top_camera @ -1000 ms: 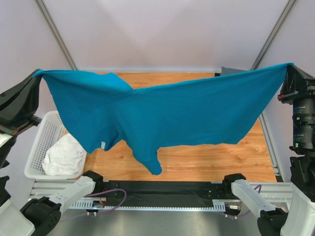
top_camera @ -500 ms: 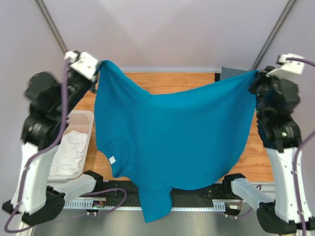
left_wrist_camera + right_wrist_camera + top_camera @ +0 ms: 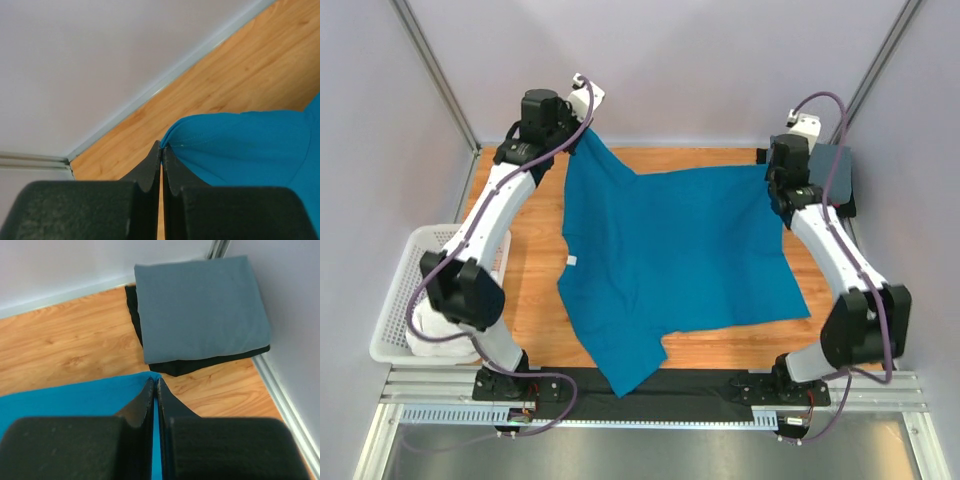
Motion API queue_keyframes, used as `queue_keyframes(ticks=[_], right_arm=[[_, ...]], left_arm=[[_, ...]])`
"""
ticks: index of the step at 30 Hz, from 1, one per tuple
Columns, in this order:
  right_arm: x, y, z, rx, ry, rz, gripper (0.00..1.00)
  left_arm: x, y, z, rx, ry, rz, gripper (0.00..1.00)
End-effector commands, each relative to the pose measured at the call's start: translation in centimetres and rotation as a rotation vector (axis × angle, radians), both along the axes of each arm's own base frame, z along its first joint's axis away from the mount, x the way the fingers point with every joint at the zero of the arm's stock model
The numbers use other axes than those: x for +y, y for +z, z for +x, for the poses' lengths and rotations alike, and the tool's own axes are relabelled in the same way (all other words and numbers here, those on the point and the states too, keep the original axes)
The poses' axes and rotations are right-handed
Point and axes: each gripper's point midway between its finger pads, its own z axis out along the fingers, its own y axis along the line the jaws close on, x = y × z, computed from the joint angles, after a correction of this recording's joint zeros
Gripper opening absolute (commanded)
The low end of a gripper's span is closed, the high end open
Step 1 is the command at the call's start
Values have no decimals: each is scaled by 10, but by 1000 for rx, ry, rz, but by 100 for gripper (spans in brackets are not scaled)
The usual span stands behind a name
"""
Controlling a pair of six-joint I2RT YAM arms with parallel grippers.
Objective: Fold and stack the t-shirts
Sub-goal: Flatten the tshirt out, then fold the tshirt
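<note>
The teal-blue t-shirt (image 3: pixel 670 255) is held up by its far corners, spread over the wooden table (image 3: pixel 530 300), its near sleeve reaching the front edge. My left gripper (image 3: pixel 582 132) is shut on its far left corner, which also shows in the left wrist view (image 3: pixel 235 145) by the gripper (image 3: pixel 161 146). My right gripper (image 3: pixel 772 172) is shut on its far right corner; the wrist view shows the gripper (image 3: pixel 154 381) pinching the teal cloth (image 3: pixel 75 397). A folded slate-grey t-shirt (image 3: pixel 200 305) lies on a folded dark one (image 3: pixel 200 365) at the far right corner (image 3: pixel 835 165).
A white mesh laundry basket (image 3: pixel 400 290) stands at the table's left edge with a white t-shirt (image 3: pixel 435 340) inside. Grey walls close in the back and sides. A black strip runs along the front edge (image 3: pixel 720 385).
Both arms swung from high above the table down and to the far side, carrying the teal t-shirt, which went from hanging stretched in the air to being spread over the table, its far edge still held up.
</note>
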Motion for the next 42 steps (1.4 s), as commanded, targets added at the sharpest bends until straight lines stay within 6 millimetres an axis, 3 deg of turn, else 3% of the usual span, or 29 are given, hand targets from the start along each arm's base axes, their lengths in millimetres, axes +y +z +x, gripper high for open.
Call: queue_keyframes(ticks=[1,2,3,5,7,8,9,10,11,12,14,15,19,24,32,42], right_arm=[[-9,7,43,-82,-86,30,0],[-9,15,53,-96,-90,36,0],[-10,-3,66,-56,-93,33,0],[-7,-11,87,-47,-82,37,1],[-8,-13,102,-65,-69,48,1],[-6,-18,116,-67,-50,61,0],[-8,-18,123,-71,-47,72,1],[-8,-19,129,-73,-39,79,0],[-5,-33,139,-49,-15,88,0],[-8,-25,146,-68,-15,94,0],[-9,-34,156,-56,-9,103,0],[-13,-27,161,-74,-12,105,0],[-21,-24,172,-77,7,99,1],[-31,-36,174,-47,4,96,1],[-32,-52,160,0,28,58,0],[-30,-47,138,-33,64,18,1]], left_arm=[[1,23,44,-86,17,-37,0],[-1,20,52,-81,21,-34,0],[-3,12,66,-73,28,-29,0],[-5,16,79,-95,30,-25,0],[-8,-2,97,-88,39,-15,0],[-10,6,104,-117,39,-23,0],[-12,-8,113,-94,39,-20,0],[-15,-11,118,-92,31,-22,0],[-18,-16,124,-87,21,-22,0],[-20,-18,126,-86,14,-22,0],[-24,-27,128,-83,-8,-15,0],[-24,-30,128,-80,-13,-10,0],[-20,-39,122,-56,-10,12,0],[-15,-47,106,-16,-10,36,0],[-15,-53,73,47,-40,-2,0],[-13,-56,31,53,-81,-33,0]])
